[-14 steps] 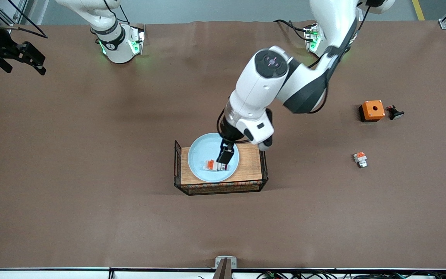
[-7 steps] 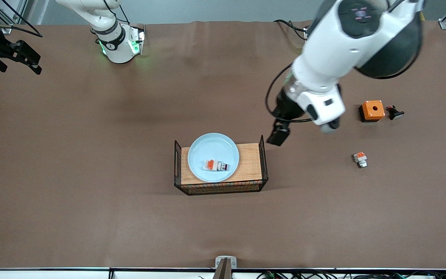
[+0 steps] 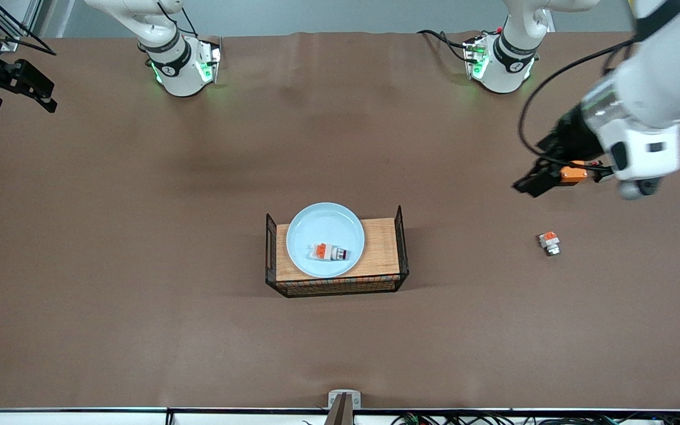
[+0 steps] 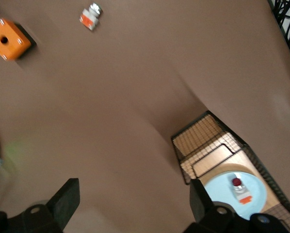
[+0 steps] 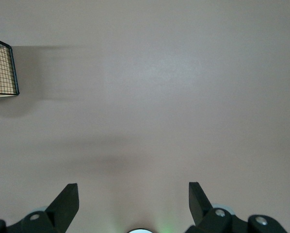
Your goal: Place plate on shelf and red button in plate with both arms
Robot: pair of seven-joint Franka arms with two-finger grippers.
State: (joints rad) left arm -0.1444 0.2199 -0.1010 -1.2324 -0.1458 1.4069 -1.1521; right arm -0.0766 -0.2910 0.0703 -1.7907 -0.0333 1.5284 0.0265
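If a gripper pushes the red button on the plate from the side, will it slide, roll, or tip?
The red button lies on its side on the plate, so it probably cannot tip further. Its blocky body suggests sliding, not rolling. The plate looks smooth, so it would likely slide until the raised rim.

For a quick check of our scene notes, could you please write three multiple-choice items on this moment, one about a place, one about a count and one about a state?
1. Where is the red button?
A. on the plate
B. on the bare table
C. in the left gripper

2. How many white-and-orange blocks are in the front view?
A. one
B. two
C. three

3. How do the left gripper's fingers stand?
A. shut on the plate
B. shut on nothing
C. open, holding nothing

Answers:
1 A: it lies on the plate, which sits in the wooden tray.
2 B: the red button, plus the block with a silver end on the table.
3 C: the left wrist view shows both fingers apart with only table between.
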